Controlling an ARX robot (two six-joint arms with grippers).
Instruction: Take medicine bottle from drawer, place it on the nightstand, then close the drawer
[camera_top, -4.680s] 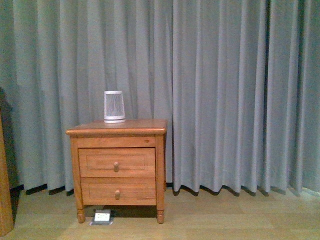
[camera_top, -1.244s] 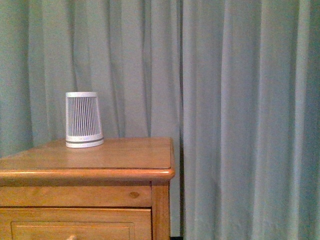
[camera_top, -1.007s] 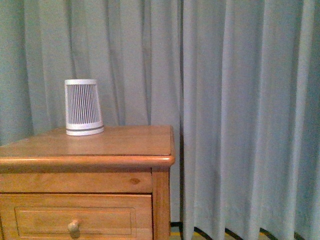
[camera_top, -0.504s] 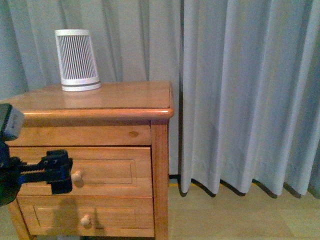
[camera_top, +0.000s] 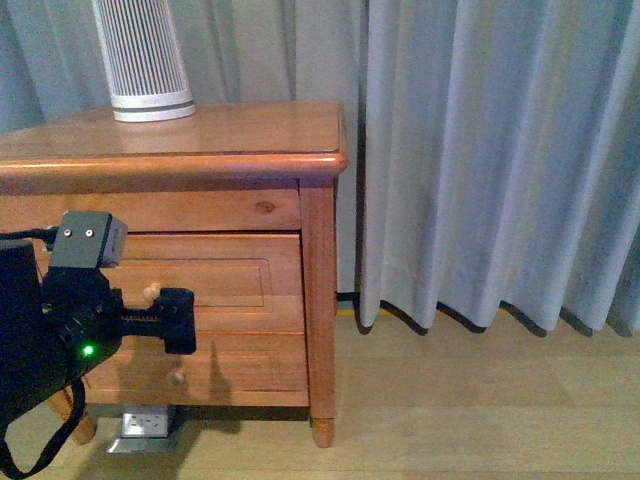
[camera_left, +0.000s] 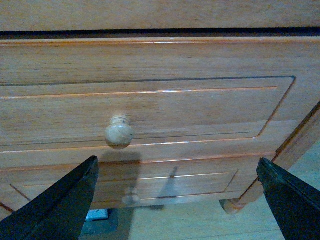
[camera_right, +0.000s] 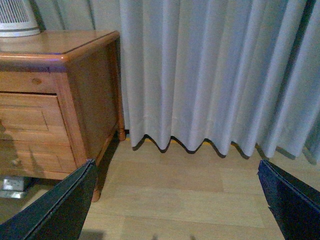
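Observation:
The nightstand (camera_top: 220, 140) stands at the left in the front view, with both drawers shut. The upper drawer (camera_top: 235, 275) has a small round knob (camera_top: 151, 292). My left gripper (camera_top: 180, 320) is open just in front of that drawer, a little below and beside the knob. In the left wrist view the drawer front (camera_left: 200, 110) fills the frame. There the knob (camera_left: 119, 132) lies above the gap of my left gripper (camera_left: 177, 200), toward one black finger (camera_left: 65, 205). My right gripper (camera_right: 175, 210) is open and empty over the floor beside the nightstand (camera_right: 90, 100). The medicine bottle is hidden.
A tall white ribbed container (camera_top: 142, 60) stands on the nightstand top. The lower drawer's knob (camera_top: 177, 377) sits below my left gripper. A small grey box (camera_top: 140, 425) lies on the floor under the cabinet. Grey curtains (camera_top: 480, 150) hang behind, above wooden floor (camera_top: 450, 400).
The front view has closed in on the nightstand and dropped lower. My left arm has come into view and moved up to the upper drawer's front near the knob.

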